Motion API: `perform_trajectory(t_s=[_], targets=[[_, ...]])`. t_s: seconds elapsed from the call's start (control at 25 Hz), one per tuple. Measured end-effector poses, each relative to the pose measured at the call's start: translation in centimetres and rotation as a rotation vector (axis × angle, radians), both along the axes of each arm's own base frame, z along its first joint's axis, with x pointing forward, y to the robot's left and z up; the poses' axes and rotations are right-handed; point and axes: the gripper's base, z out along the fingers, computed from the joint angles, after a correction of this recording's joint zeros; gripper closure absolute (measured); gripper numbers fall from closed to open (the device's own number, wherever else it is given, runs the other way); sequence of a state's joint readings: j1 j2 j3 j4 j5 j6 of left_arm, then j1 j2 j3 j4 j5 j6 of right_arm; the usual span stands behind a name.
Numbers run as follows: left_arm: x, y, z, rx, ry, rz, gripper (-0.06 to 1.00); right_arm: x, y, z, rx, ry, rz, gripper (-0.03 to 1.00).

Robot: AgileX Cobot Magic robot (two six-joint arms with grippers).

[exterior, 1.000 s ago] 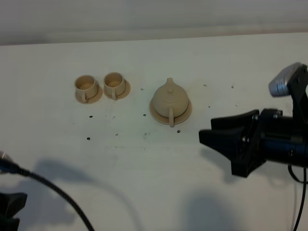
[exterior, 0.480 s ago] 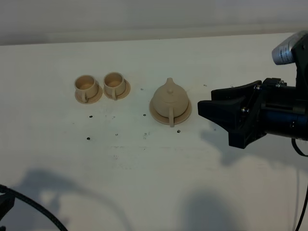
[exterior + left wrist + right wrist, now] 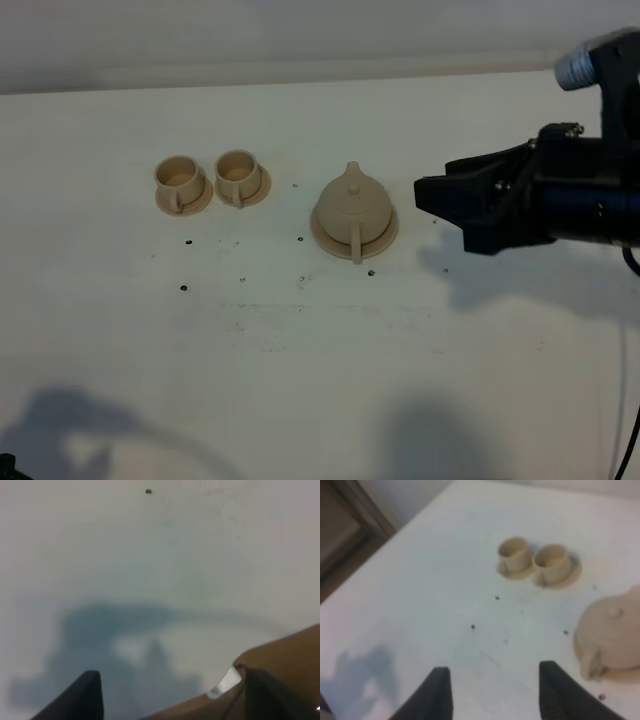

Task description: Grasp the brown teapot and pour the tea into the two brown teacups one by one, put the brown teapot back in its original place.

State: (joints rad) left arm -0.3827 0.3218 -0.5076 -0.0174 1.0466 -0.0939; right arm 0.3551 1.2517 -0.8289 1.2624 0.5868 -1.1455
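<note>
The brown teapot (image 3: 353,205) sits on its wide saucer (image 3: 388,233), the original place, mid-table, with its loop handle toward the near edge. The two brown teacups (image 3: 180,177) (image 3: 237,171) stand on small saucers to its left. My right gripper (image 3: 441,214) hovers open just right of the teapot, with nothing between its fingers. In the right wrist view the teapot (image 3: 611,627) lies beyond the open gripper (image 3: 495,695) and to one side of it, and the cups (image 3: 514,550) (image 3: 552,559) lie farther off. My left gripper (image 3: 172,705) is open over bare table.
The white table (image 3: 300,340) carries small dark specks around the tea set. The left wrist view shows the table's edge and the brown floor (image 3: 295,655) beyond it. A pale wall (image 3: 300,40) runs along the far side.
My right gripper has moved toward the table's far side and now stands level with the teapot, still open. The left arm and its cable have pulled out of the lower left corner.
</note>
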Motion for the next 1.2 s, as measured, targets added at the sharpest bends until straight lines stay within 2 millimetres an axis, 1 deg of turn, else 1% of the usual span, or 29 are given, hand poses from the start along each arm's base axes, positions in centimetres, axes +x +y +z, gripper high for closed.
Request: perform_trajectory(t_s=[0.28,0.44,0.56,0.64,0.76,0.8,1.0,1.2], targets=[[0.0,0.0,0.0,-0.006,-0.003,0.018,0.35,3.1,0.8,-0.2,-0.106,0.097,-0.015,0.54],[-0.4,0.6,0.2,-0.019,-0.044,0.154,0.35,4.4,0.9,-1.1,-0.154,0.15,-0.035,0.54],[-1.5,1.1,0.4,-0.036,-0.122,0.257,0.35,5.0,1.0,-1.9,-0.184,0.176,-0.042,0.54],[-2.4,1.2,0.5,-0.048,-0.185,0.289,0.35,5.4,1.0,-2.3,-0.206,0.192,-0.045,0.54],[-4.0,1.4,0.5,-0.072,-0.291,0.297,0.35,6.2,1.1,-2.6,-0.224,0.213,-0.062,0.54],[-4.3,1.4,0.4,-0.076,-0.307,0.296,0.35,6.5,1.2,-2.7,-0.234,0.225,-0.069,0.54],[-4.3,1.4,0.4,-0.075,-0.308,0.297,0.35,8.4,1.4,-3.2,-0.287,0.297,-0.114,0.54],[-4.3,1.4,0.4,-0.075,-0.308,0.297,0.35,10.3,1.4,-4.4,-0.389,0.39,-0.154,0.54]])
